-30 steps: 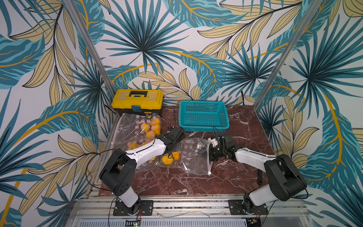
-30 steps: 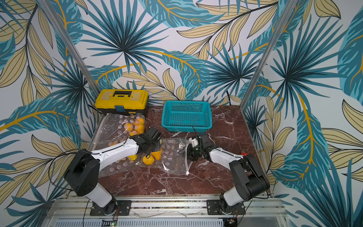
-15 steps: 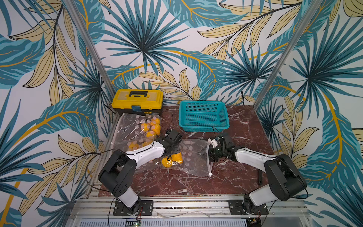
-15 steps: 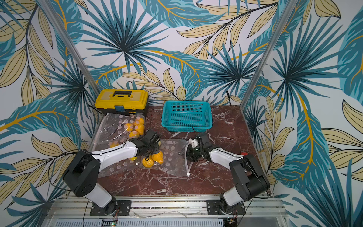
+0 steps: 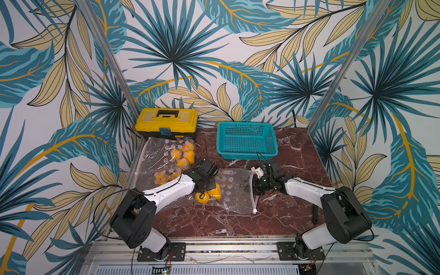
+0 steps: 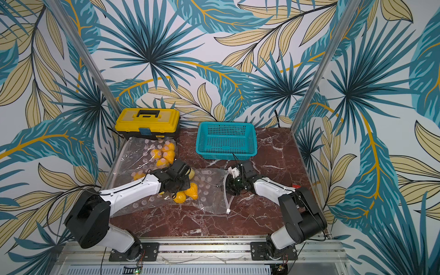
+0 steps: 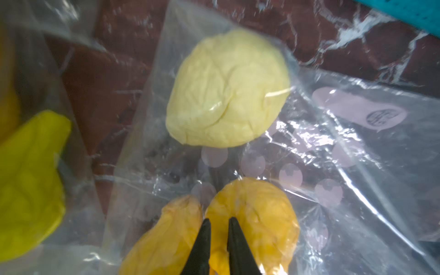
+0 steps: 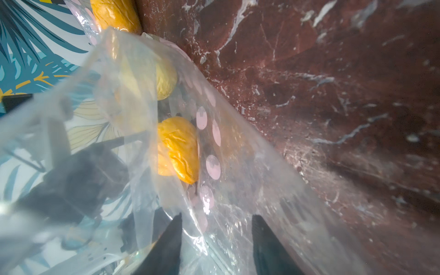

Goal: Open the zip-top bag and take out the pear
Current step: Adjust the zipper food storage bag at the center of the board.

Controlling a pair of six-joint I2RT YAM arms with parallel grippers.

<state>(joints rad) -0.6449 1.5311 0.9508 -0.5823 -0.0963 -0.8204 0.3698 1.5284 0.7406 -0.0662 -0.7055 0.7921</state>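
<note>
Marble table point(image 5: 214, 223) bears zip-top bag point(image 7: 345, 152); its pink label point(image 7: 352, 112) reads illegibly.

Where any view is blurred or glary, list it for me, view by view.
Left wrist: the pale yellow fruit is smeared soft, and white glints streak the zip-top bag. Right wrist: the near bag film is a hazy blur, and the marble table blurs in places. Both top views: sharp and evenly lit, only small glints on the bag.
</note>
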